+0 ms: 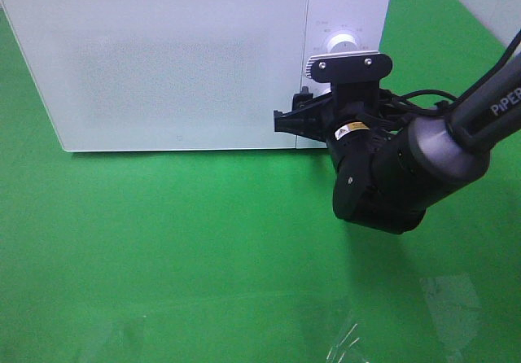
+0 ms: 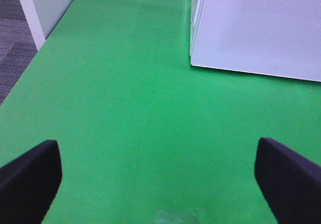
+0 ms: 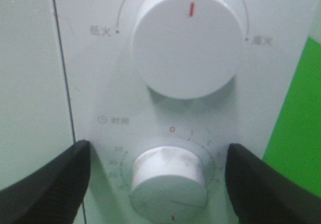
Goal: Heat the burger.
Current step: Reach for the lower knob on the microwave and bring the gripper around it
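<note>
Right gripper [image 1: 303, 117] straddles the timer knob [image 3: 168, 181] on the microwave [image 1: 163, 62], jaws spread, gripping nothing, seemingly lined up to start heating. Left gripper [image 2: 158, 179] hangs open near the table's [image 2: 125, 108] left edge.

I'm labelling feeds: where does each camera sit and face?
Exterior high: mounted high, looking down on green cloth, white microwave and the right arm, right gripper at the panel.
Left wrist: on the left arm, facing along the cloth to the microwave's corner; left gripper open.
Right wrist: on that arm, facing the panel close up; fingertips flank the lower knob.
Shared: all three show the microwave.
</note>
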